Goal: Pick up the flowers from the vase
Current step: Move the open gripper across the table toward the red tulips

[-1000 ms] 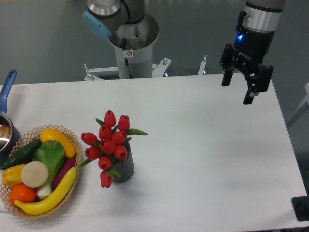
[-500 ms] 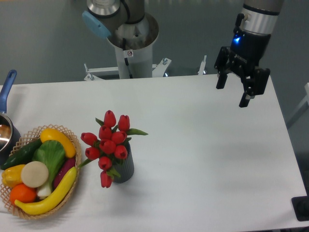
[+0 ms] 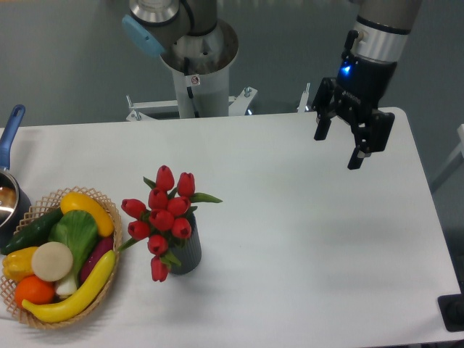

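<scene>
1. The gripper (image 3: 337,147) hangs high over the far right part of the table (image 3: 304,239), its two fingers spread apart with nothing between them
2. The flowers (image 3: 163,212) stand in the vase (image 3: 187,251) on the near left part of the table, just beside the basket (image 3: 109,210) of vegetables; the gripper is well apart from them, so the step in hand looks like the approach
3. To do it well, the arm should cross leftward while staying high, so the fingers pass above the red buds instead of brushing them
4. The stems are mostly hidden by the buds and leaves, so a grip low on the bunch, just above the mouth of the vase, seems hard to reach; closing gently around the gathered buds from above looks the likelier way in
5. One bud droops down the front of the vase; the fingers should straddle the main cluster and not catch that one
6. The vase is small and may tip or rise with the bunch, so the lift ought to go straight up and slowly
7. Keep clear of the basket and the pot (image 3: 9,199) at the left edge
</scene>
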